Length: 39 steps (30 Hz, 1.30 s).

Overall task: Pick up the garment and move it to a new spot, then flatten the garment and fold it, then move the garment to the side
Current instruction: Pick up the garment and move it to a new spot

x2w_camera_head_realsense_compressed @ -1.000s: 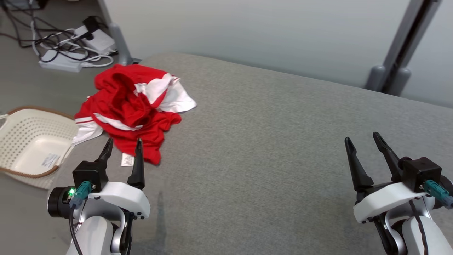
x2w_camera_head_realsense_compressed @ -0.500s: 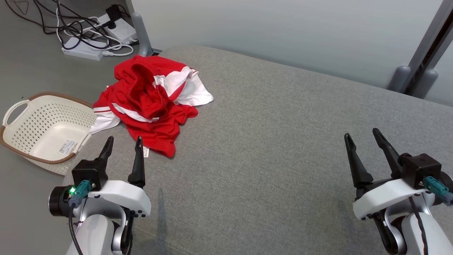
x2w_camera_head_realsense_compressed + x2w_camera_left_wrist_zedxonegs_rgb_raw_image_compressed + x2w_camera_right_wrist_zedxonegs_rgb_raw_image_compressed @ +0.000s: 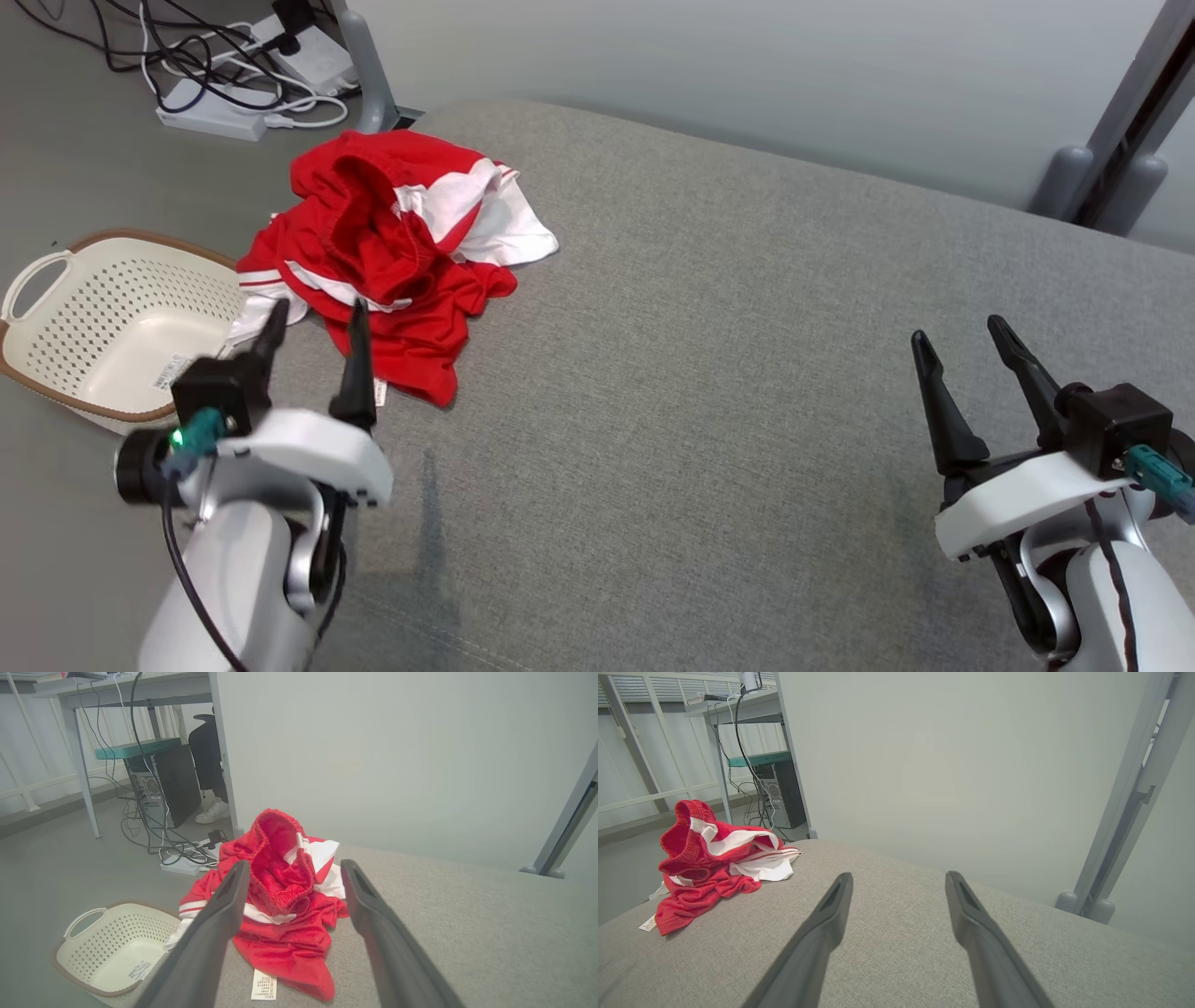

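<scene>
Evidently picking up: the left gripper (image 3: 317, 308), open and empty, hovers beside the garment (image 3: 373, 224), upper left. Next it should close on a fold; the right gripper (image 3: 959, 331), likewise open and empty, waits.

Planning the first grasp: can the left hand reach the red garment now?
Probably yes. The left hand is open and points at the garment, fingertips near its closest edge, with nothing between them.

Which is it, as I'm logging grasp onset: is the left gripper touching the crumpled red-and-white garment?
No. In the head view the open left gripper overlaps the garment, but the left wrist view shows the cloth still beyond the fingertips.
</scene>
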Available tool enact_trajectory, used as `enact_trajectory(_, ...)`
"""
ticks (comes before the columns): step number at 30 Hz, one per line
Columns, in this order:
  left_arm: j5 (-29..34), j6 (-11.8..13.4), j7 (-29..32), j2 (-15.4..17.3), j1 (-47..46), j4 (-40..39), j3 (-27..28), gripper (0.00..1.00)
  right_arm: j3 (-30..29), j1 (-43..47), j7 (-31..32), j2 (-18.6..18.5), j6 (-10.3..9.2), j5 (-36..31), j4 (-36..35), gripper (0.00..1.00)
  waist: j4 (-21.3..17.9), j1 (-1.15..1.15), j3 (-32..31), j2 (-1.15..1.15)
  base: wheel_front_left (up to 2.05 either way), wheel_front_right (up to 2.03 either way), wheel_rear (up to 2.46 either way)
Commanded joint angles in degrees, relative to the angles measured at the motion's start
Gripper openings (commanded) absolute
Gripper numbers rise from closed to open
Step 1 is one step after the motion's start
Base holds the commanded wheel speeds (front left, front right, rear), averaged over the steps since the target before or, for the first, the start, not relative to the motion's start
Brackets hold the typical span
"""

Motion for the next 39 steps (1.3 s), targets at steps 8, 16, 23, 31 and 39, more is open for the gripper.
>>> enact_trajectory(8, -3.57, -3.83, 5.83, 2.02, -13.24, 6.99, 1.05, 1.0, 1.17, -3.2, 2.39, -2.17, 0.01, -0.69, -3.46, 1.0, -5.3, 0.0, 7.72, 0.0, 0.0, 0.0, 0.0)
enact_trajectory(16, -7.73, -6.86, 10.02, 4.69, -23.2, 21.15, 3.94, 1.0, 1.92, -5.16, 3.69, -3.88, 0.01, -0.23, -5.95, 1.0, -9.37, 0.0, 13.81, 0.0, 0.0, 0.0, 0.0)
enact_trajectory(23, -9.83, -7.91, 13.23, 6.21, -28.89, 30.24, 5.1, 1.0, 2.58, -6.37, 3.75, -4.33, 0.01, 0.16, -6.65, 1.0, -11.37, 0.0, 16.53, 0.0, 0.0, 0.0, 0.0)
enact_trajectory(31, -9.95, -7.81, 12.58, 8.86, -33.71, 37.12, 5.39, 0.0, 2.37, -7.16, 3.29, -4.47, 0.01, 0.41, -6.61, 1.0, -12.34, 0.0, 18.05, 0.0, 0.0, 0.0, 0.0)
enact_trajectory(39, -8.51, -8.52, 3.29, 10.41, -34.6, 37.64, 4.45, 0.0, 1.38, -6.53, 2.26, -3.48, 0.01, 0.29, -5.78, 1.0, -11.78, 0.0, 16.69, 0.0, 0.0, 0.0, 0.0)
